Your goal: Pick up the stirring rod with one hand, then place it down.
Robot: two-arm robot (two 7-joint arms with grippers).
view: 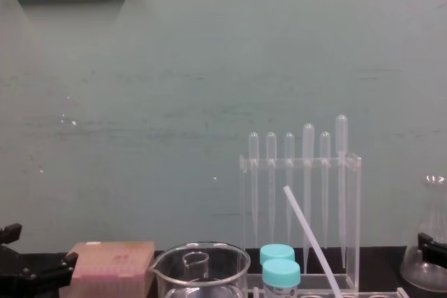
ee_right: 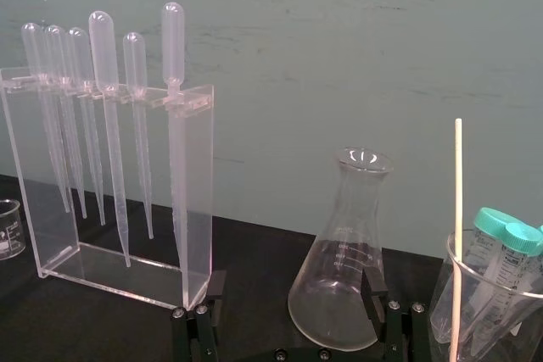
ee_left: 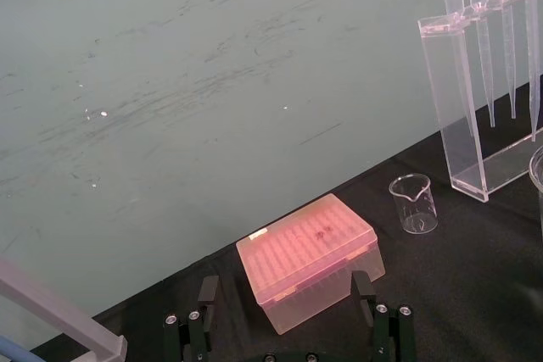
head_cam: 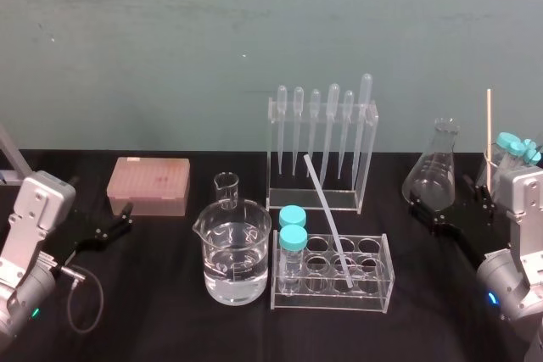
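Observation:
The stirring rod (head_cam: 327, 209) is a thin translucent whitish rod. Its lower end stands in a hole of the clear tube rack (head_cam: 333, 294) at the table's middle, and it leans up toward the back left. In the chest view the stirring rod (view: 311, 239) slants in front of the pipette rack. My left gripper (head_cam: 110, 228) rests open at the left edge, facing a pink tip box (ee_left: 310, 256); its fingers (ee_left: 204, 307) hold nothing. My right gripper (head_cam: 450, 208) stands open at the right, just in front of a conical flask (ee_right: 339, 277), well away from the rod, with its fingers (ee_right: 212, 294) wide apart.
A pipette rack (head_cam: 322, 154) with several bulb-topped pipettes stands behind the tube rack. A large beaker of water (head_cam: 233, 252) and a small beaker (head_cam: 226, 188) sit at centre left. Two teal-capped tubes (head_cam: 293, 239) stand in the tube rack. At far right a beaker (ee_right: 488, 303) holds capped tubes and a thin cream stick (ee_right: 458, 226).

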